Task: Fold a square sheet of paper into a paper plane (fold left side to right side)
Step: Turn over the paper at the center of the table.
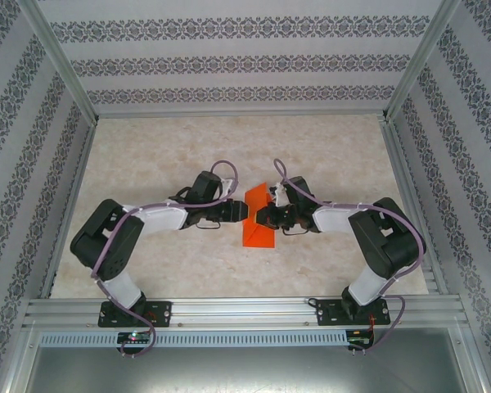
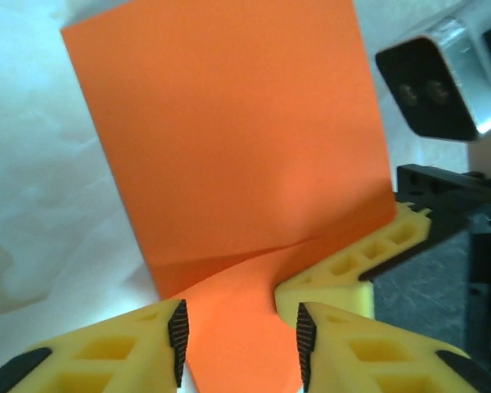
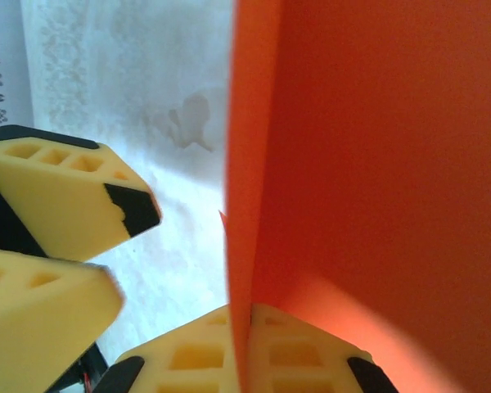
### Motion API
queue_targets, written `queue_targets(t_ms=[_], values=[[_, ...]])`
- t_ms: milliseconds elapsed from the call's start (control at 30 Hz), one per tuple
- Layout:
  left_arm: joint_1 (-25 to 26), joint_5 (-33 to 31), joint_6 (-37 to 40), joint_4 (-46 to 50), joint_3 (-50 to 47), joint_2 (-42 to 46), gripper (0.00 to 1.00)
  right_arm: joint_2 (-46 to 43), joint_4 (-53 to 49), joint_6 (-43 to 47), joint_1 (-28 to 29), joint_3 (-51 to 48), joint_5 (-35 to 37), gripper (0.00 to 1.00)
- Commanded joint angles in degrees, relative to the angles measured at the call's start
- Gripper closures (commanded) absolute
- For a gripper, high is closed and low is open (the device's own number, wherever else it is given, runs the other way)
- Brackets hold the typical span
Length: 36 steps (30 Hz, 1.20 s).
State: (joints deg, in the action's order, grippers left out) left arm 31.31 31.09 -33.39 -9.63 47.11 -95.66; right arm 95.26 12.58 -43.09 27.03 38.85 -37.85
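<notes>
Fold step, left-over-right, by looks. Right gripper [image 3: 244,332] pinched shut on square sheet of paper [image 1: 258,233]; left gripper [image 2: 239,336] parted, nothing between jaws. Next: needs swinging flap over, lining edges.

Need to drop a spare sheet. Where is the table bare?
Bare: the far table up to the back wall, and the near patch between paper and front rail. Crowded mid-table, where the left tool and right tool meet.
</notes>
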Motion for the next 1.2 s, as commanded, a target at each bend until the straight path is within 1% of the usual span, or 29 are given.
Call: queue_targets(t_ms=[0, 67, 200, 233, 267, 333, 400, 533, 633, 800, 933, 1000, 1067, 1167], values=[[-2.97, 0.38, -3.93, -5.76, -3.10, 5.58, 0.42, -3.37, 3.29, 2.03, -2.76, 1.22, -4.12, 1.00], [-4.17, 0.62, -6.24, -7.73, -4.74, 8.89, 0.32, -5.70, 4.24, 2.13, -5.06, 1.28, -6.70, 1.00], [-6.57, 1.62, -12.49, -13.20, -7.44, 16.21, 0.07, -11.94, 5.98, 2.14, -10.40, 2.33, -11.99, 1.00], [-6.94, 1.92, -13.75, -14.14, -7.61, 17.58, 0.03, -13.30, 6.16, 2.09, -11.30, 2.87, -13.07, 1.00], [-7.16, 2.56, -15.02, -15.31, -7.58, 19.00, 0.00, -14.92, 6.39, 1.84, -12.44, 3.59, -14.19, 1.00], [-7.39, 4.29, -16.86, -17.14, -6.72, 21.11, 0.00, -17.56, 7.26, 0.96, -14.01, 5.16, -16.47, 1.00], [-7.32, 7.49, -18.71, -19.79, -5.01, 22.15, 0.00, -19.77, 8.06, 0.03, -14.95, 7.68, -18.62, 1.00], [-6.98, 13.04, -22.47, -26.72, -1.60, 22.35, 0.01, -22.43, 8.94, -2.10, -14.51, 12.33, -21.49, 1.00], [-4.98, 15.24, -21.56, -28.26, 1.46, 22.57, 0.03, -23.75, 9.33, -3.90, -13.60, 14.93, -22.69, 1.00], [-1.37, 16.28, -18.99, -28.26, 4.81, 22.84, 0.05, -25.07, 9.00, -4.74, -9.77, 18.15, -23.64, 1.00], [0.14, 15.00, -15.50, -22.42, 6.72, 23.59, 0.07, -26.00, 8.88, -4.70, -7.50, 19.63, -23.68, 1.00], [0.83, 15.25, -15.25, -22.60, 7.06, 23.59, 0.08, -26.49, 8.49, -4.46, -6.68, 20.13, -23.37, 1.00], [1.27, 15.82, -15.91, -24.61, 6.95, 23.59, 0.12, -26.52, 7.93, -4.11, -6.16, 20.51, -23.24, 1.00], [1.71, 15.61, -15.86, -25.71, 6.68, 24.39, 0.21, -26.34, 7.90, -4.16, -5.61, 20.45, -23.07, 1.00]])
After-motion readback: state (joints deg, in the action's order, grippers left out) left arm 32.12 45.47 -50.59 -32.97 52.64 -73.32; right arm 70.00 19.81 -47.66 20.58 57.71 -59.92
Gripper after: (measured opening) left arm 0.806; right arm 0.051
